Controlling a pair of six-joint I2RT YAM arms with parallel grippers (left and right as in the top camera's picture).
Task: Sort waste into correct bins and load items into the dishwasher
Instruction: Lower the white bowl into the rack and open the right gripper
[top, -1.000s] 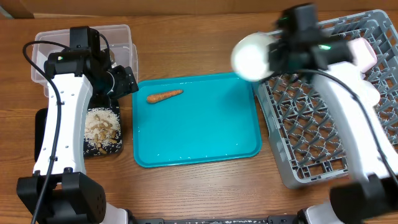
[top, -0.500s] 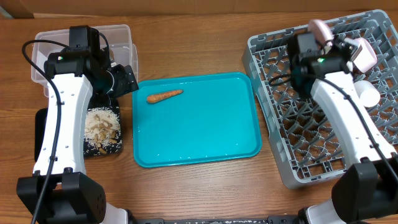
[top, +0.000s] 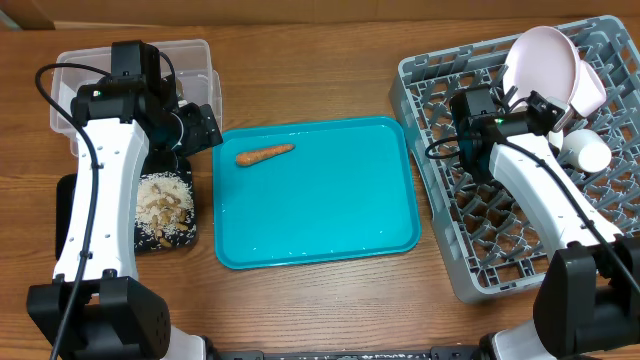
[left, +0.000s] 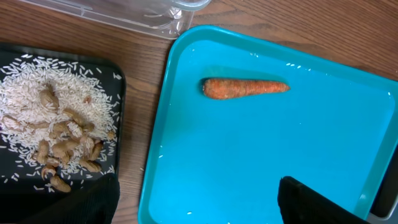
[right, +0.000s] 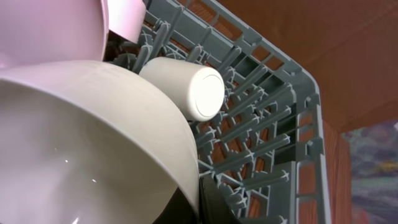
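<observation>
Wood table, rack loading, one scrap unsorted.
Overhead: right gripper (top: 530, 108) clenched on bowl (top: 540, 60), tipped on edge to slot between rack (top: 440, 200) pegs. Left wrist: left gripper (left: 199, 202) released, empty, near carrot (left: 245, 88) on tray (left: 261, 162). Right wrist: cup (right: 186, 87) lies beside bowl.

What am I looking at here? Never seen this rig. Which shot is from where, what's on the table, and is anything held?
Two robot arms work at a wooden table, each ending in a two-finger gripper. The wide picture comes from a fixed camera overhead. The two close-ups come from cameras on the wrists.

The left gripper is open and empty above the teal tray, where a carrot piece lies. Beside that tray are a black tray holding food scraps and a clear tub.

The right gripper is over the grey dish rack and seems to hold a white bowl. A white cup lies on its side next to it.
</observation>
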